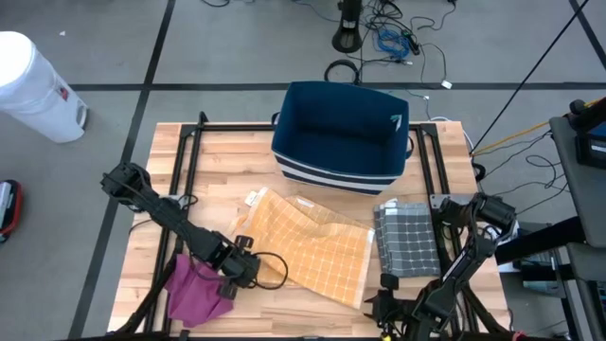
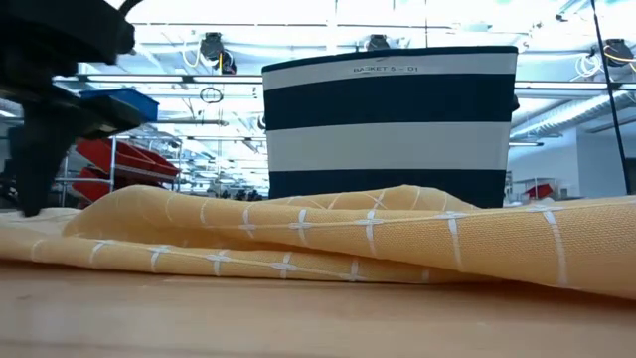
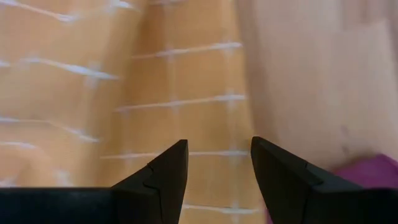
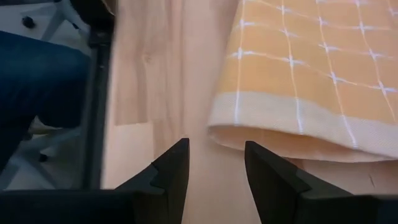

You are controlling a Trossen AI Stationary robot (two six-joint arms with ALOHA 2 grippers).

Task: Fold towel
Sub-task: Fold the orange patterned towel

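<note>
High view: yellow checked towel [image 1: 308, 248] lies rumpled and spread mid-table, on the near side of a navy basket [image 1: 339, 135]. Grey folded cloth [image 1: 407, 239] just right of the towel, purple cloth [image 1: 194, 289] at near left. Left gripper [image 1: 254, 270] sits at the towel's left near edge, beside the purple cloth. Right gripper [image 1: 377, 305] is at the towel's near right corner, close to the table [image 1: 218, 161] front edge. White bin [image 1: 33, 87] on the floor far left.

Low view: towel [image 2: 328, 239] fills the foreground in soft folds on the wood, striped basket [image 2: 390, 124] behind it. Dark arm part at left, cannot tell which arm.

Left wrist view: fingers [image 3: 161, 180] apart, hovering over the towel [image 3: 124, 106], nothing between them; purple cloth [image 3: 373, 171] at the edge, bare wood beside.

Right wrist view: fingers [image 4: 168, 174] apart with a gap, empty, over bare table [image 4: 161, 74] just off the towel's hemmed edge [image 4: 298, 130]. Towel [image 4: 323, 68] not gripped.
</note>
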